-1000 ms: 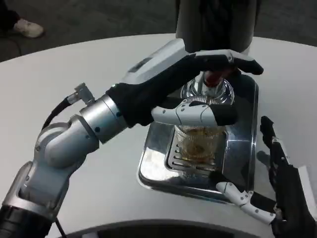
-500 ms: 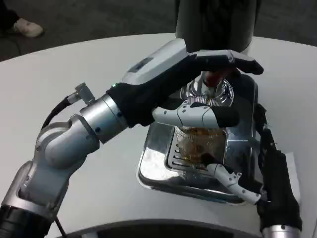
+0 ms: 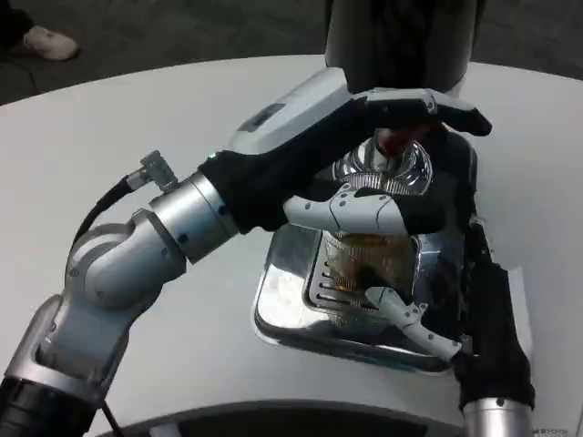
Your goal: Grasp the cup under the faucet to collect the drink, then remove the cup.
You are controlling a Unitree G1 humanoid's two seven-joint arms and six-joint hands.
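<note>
**Cup on the drip tray, hemmed in by both hands**

The cup (image 3: 369, 264) stands on the slotted grate of the metal drip tray (image 3: 282, 305), directly below the faucet (image 3: 387, 164). It is clear and ribbed, with amber liquid inside; only its middle band shows, since the rim is covered from above and the base is crossed from the right.

The left hand (image 3: 364, 159) reaches in from the left over the dispenser's spout. Its upper fingers lie stretched across the red tap part (image 3: 393, 141) — whether they press it cannot be made out — while a lower white-and-black finger (image 3: 360, 209) runs across the top of the cup, hiding the rim. Nothing is seen gripped in this hand.

The right hand (image 3: 455, 305) comes up from the lower right edge, its dark back turned to the camera. One white finger (image 3: 410, 319) stretches to the cup's lower front, touching or just beside it; the other fingers stretch forward to the right of the cup, not closed around it.

The tray rests on the white table (image 3: 137, 118), and the dark dispenser body (image 3: 401, 36) is cut off by the top edge.
</note>
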